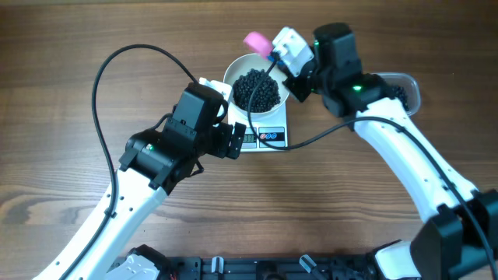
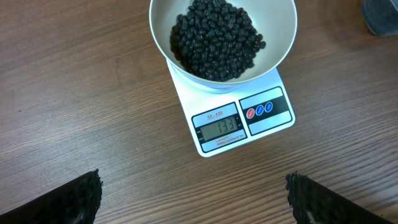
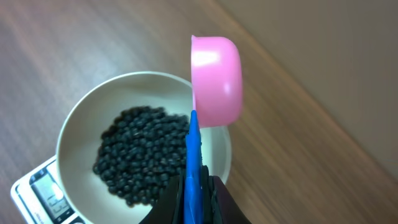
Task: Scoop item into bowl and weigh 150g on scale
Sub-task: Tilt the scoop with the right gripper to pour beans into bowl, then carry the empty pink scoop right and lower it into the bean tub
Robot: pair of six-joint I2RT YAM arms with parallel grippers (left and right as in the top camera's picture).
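Here: scale (image 2: 261,134) on the counter (image 1: 62,93), long axis running far to near, display end toward the robot, reading 133. Bowl (image 2: 283,37) sits on its far end, holding a dark heap of the item (image 2: 214,37). Right tool (image 3: 189,193) clenched on the blue handle of a scoop (image 3: 216,81); handle points toward the bowl's far rim, pink cup tipped on edge above it. Left tool (image 2: 196,202) released, jaws wide, hovering near the display end. Bare counter to the left. Clear tub (image 1: 408,85) at right, under the right arm.
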